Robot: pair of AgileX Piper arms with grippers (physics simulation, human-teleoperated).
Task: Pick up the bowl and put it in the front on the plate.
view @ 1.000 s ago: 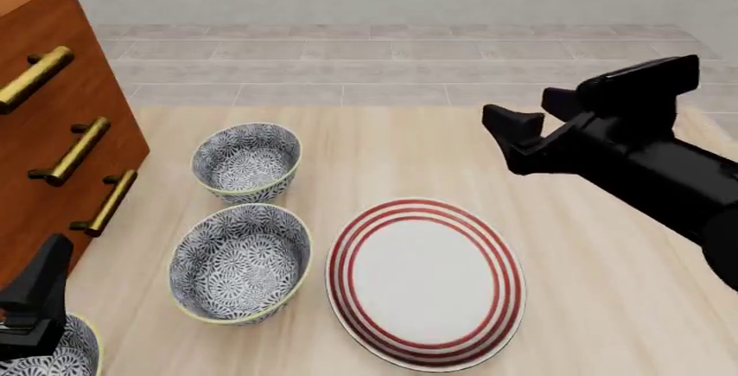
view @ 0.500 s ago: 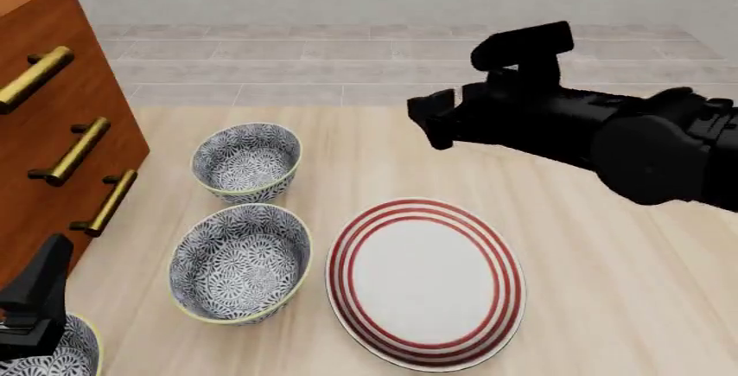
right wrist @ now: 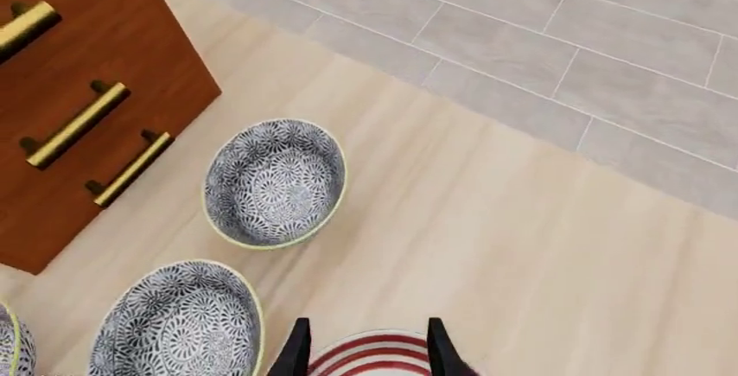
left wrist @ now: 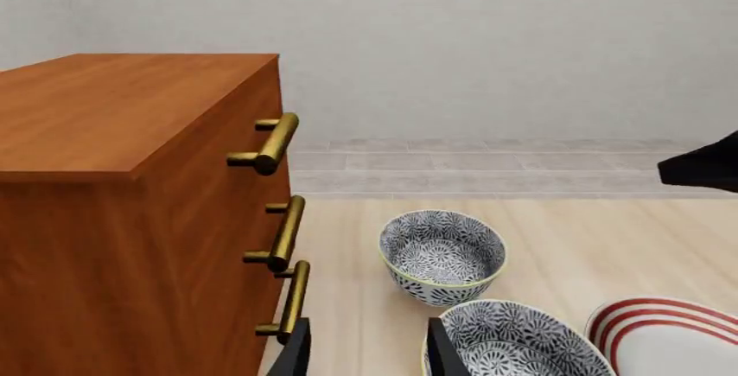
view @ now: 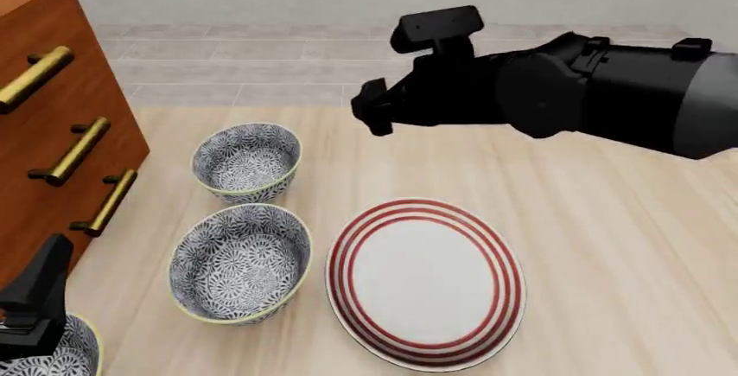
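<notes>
Front view: right hand (view: 372, 117) (empty) hovers past plate (view: 426, 283).

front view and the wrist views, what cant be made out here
- Third bowl: front view shows only a sliver, cut by the bottom edge and covered by the left gripper.
- Plate: both wrist views show only part, cut by the frame edge.
- Right gripper: only the fingertips show in its wrist view; in the front view the arm's bulk hides the jaw gap.
- Dresser: cut by the left edge in the front view.
</notes>
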